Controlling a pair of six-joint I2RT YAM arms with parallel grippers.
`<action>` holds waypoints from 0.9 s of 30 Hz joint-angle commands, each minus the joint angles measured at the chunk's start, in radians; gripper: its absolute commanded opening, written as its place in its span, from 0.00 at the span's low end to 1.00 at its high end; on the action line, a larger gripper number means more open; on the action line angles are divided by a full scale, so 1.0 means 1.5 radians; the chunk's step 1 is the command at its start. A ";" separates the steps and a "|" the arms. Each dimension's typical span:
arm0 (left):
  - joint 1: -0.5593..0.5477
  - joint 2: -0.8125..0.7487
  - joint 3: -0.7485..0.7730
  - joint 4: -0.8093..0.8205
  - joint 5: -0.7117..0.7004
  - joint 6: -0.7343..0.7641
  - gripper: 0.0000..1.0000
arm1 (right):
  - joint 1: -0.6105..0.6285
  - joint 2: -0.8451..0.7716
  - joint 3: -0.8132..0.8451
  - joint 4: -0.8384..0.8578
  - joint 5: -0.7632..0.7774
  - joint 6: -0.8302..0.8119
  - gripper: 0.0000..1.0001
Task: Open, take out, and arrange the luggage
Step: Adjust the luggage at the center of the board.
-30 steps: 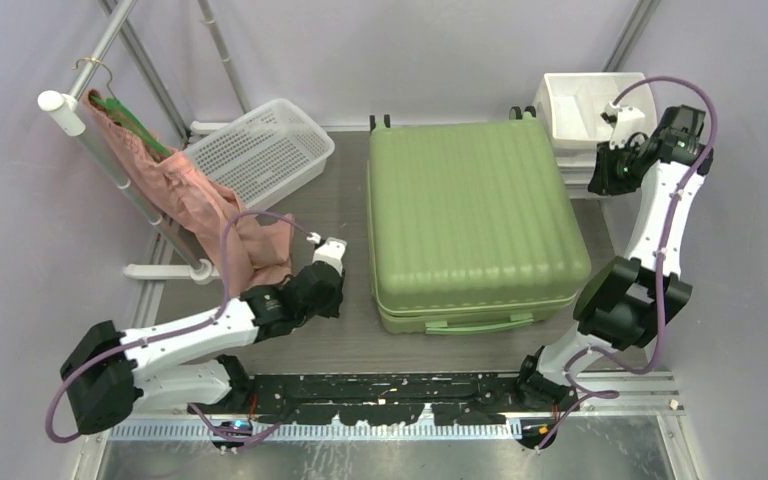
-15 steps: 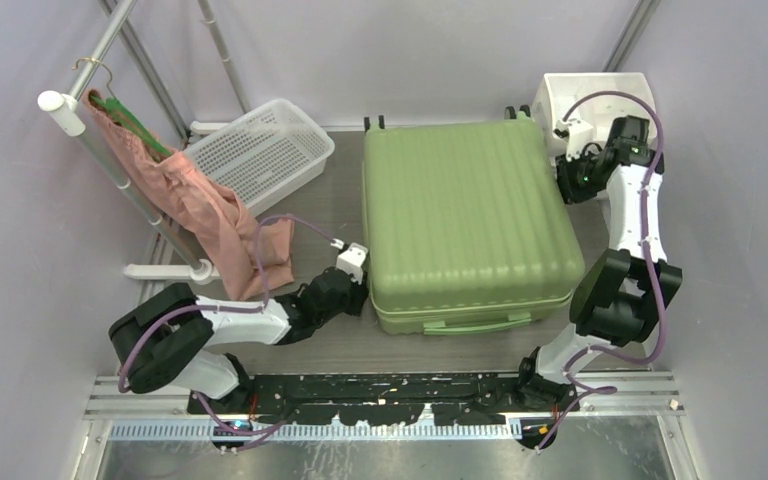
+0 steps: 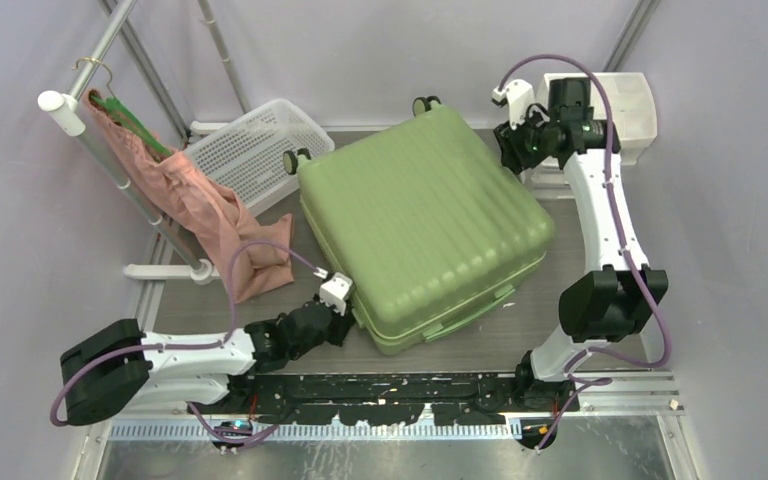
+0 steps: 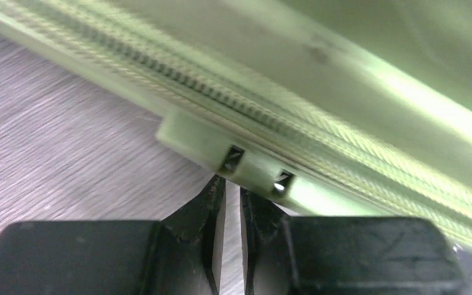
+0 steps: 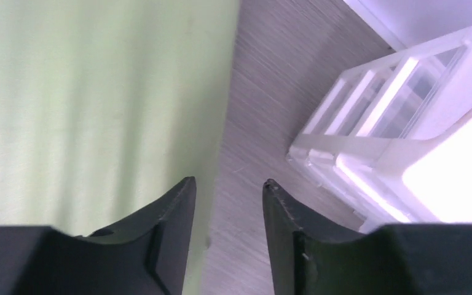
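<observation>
The luggage (image 3: 420,225), a light-green ribbed hard-shell suitcase, lies shut and skewed on the table, its wheels (image 3: 292,160) pointing to the far left. My left gripper (image 3: 348,318) is low at its near-left corner. In the left wrist view the left gripper (image 4: 232,184) shows only a thin slit with nothing in it, its tips just under the green zip-lock block (image 4: 221,147) on the zipper seam. My right gripper (image 3: 510,155) hovers at the far right corner. In the right wrist view the right gripper (image 5: 228,183) is open and empty, beside the shell (image 5: 86,92).
A white mesh basket (image 3: 260,150) sits at the far left, with a pink garment (image 3: 200,210) hanging from the rail (image 3: 110,150) beside it. A white plastic drawer unit (image 3: 630,110) stands at the far right, close behind my right gripper, its frame (image 5: 393,123) beside the fingers.
The suitcase has swung anticlockwise, its wheels moving left. My right arm swept left along its far corner and opened. My left gripper slid nearer along the left side.
</observation>
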 commanded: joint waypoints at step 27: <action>-0.169 0.295 0.154 0.287 0.100 0.084 0.49 | 0.139 -0.261 -0.073 -0.253 -0.277 -0.041 0.97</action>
